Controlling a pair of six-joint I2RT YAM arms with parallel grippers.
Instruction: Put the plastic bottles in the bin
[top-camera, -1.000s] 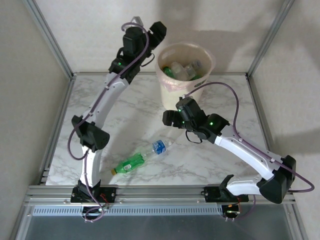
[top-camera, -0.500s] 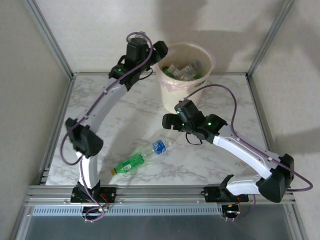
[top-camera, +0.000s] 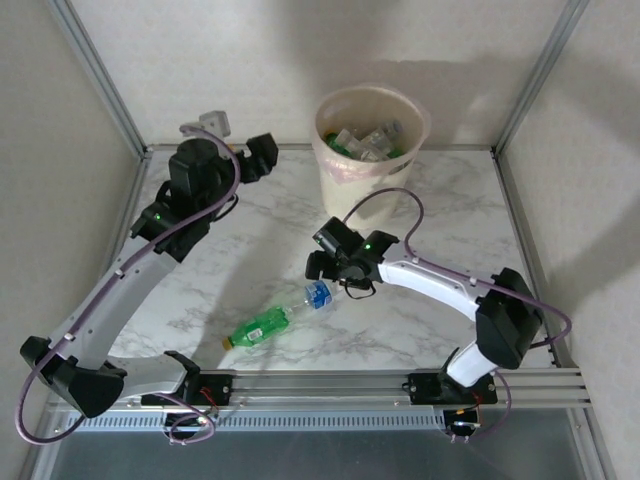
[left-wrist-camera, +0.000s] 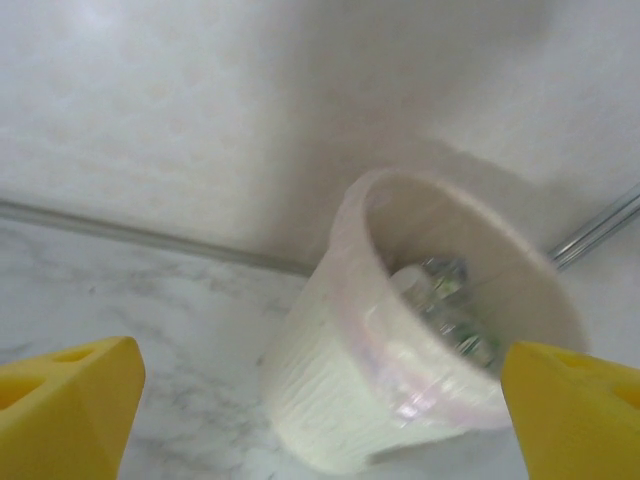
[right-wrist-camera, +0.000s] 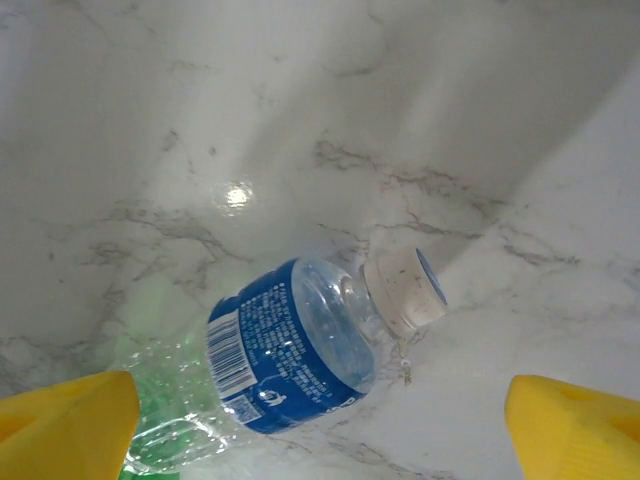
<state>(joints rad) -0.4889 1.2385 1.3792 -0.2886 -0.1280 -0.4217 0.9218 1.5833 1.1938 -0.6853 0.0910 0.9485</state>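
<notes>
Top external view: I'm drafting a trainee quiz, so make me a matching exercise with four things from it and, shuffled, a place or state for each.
Things:
1. bin
2. blue-labelled bottle
3. green bottle
4. right gripper

Places or states:
A. lying nearest the front rail
B. open, nothing held
C. upright at the back, holding bottles
D. lying flat beneath a gripper

Pairs: 1-C, 2-D, 3-A, 4-B
</notes>
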